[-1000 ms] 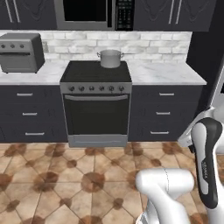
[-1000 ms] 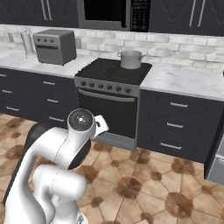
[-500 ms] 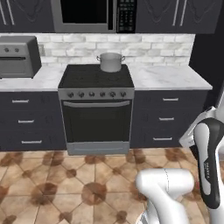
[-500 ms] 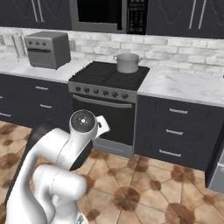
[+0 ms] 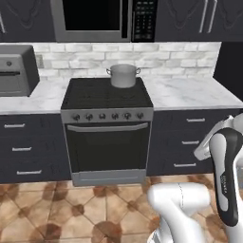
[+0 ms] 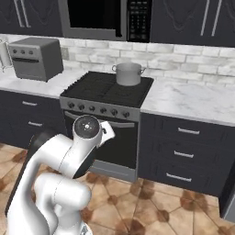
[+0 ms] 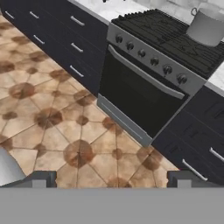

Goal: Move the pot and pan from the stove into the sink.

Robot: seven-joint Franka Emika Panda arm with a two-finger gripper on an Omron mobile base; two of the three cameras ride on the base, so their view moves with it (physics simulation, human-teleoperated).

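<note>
The pot [image 5: 124,76] is a shiny steel cylinder standing on the back right of the stove [image 5: 107,97], a black cooktop over a steel front with a row of knobs. From the right side, the pot [image 6: 128,74] stands at the rear of the stove [image 6: 103,89]. In the hand view my gripper [image 7: 112,180] is open, its two dark tips far apart with nothing between them, well short of the stove [image 7: 162,33] and above the tiled floor. The pot [image 7: 206,27] is at the upper right there. The pan and the sink are out of view.
A grey toaster oven [image 5: 16,70] sits on the marble counter left of the stove. A microwave [image 5: 95,19] hangs above it. White marble counter [image 5: 190,92] runs to the right over dark drawers [image 6: 183,153]. Brown tiled floor [image 7: 52,118] lies before the range.
The whole picture has shifted: the base has driven closer to the stove, which now looms larger. The pot has not moved on the stove. The gripper stays open.
</note>
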